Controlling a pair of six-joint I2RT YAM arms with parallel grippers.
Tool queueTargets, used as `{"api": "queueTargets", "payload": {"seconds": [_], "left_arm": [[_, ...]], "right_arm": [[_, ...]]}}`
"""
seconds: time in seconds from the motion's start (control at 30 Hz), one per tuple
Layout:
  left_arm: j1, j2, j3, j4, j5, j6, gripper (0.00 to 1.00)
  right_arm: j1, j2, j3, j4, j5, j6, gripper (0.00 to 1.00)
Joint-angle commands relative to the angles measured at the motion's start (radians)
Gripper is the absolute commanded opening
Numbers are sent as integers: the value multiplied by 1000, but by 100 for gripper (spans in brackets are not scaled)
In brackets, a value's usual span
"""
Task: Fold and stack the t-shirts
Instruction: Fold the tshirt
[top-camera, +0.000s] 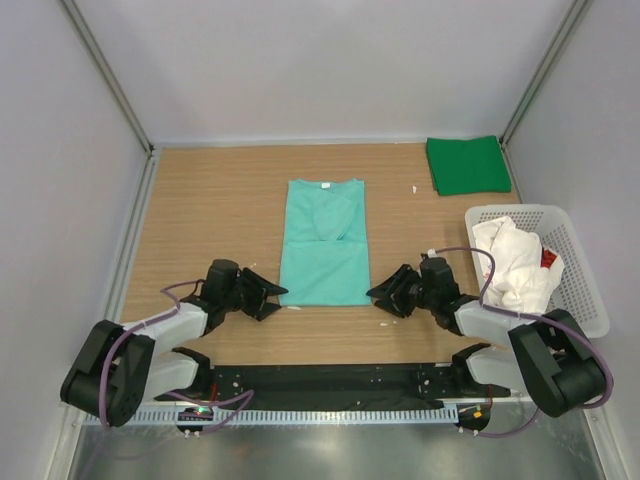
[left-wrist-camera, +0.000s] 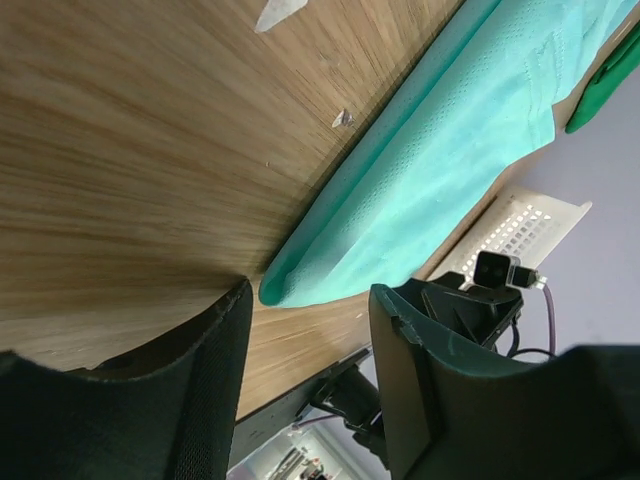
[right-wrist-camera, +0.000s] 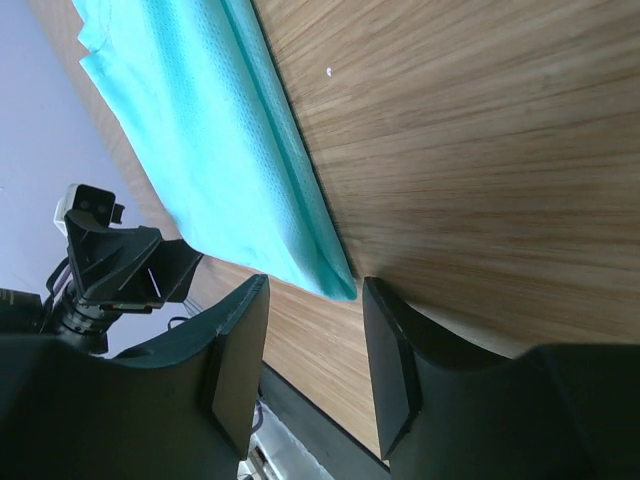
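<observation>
The mint-teal t-shirt (top-camera: 323, 243) lies flat mid-table, folded into a long narrow strip with its collar at the far end. My left gripper (top-camera: 272, 293) points at its near left corner (left-wrist-camera: 278, 288) and my right gripper (top-camera: 378, 293) at its near right corner (right-wrist-camera: 340, 284). Both stand open, low over the wood, their tips just short of the cloth with nothing between the fingers. The dark green t-shirt (top-camera: 467, 165) rests folded at the back right. The white t-shirt (top-camera: 510, 262) lies crumpled in the basket.
A white lattice basket (top-camera: 583, 290) stands at the right edge of the table. Grey walls close in the left, far and right sides. A black strip (top-camera: 330, 378) runs along the near edge between the arm bases. Small white specks (left-wrist-camera: 343, 118) lie on the wood.
</observation>
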Motion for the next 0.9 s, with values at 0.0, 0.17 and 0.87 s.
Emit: {"api": "queueTargets", "payload": {"seconds": [0.0, 0.17, 0.87], "left_arm": [[-12, 45, 27, -24, -28, 55, 52], [-12, 59, 56, -90, -32, 79, 50], [-12, 91, 56, -112, -43, 72, 41]], "right_arm": [[15, 49, 14, 10, 43, -41, 49], [23, 72, 33, -33, 51, -79, 47], [53, -13, -19, -119, 39, -33, 48]]}}
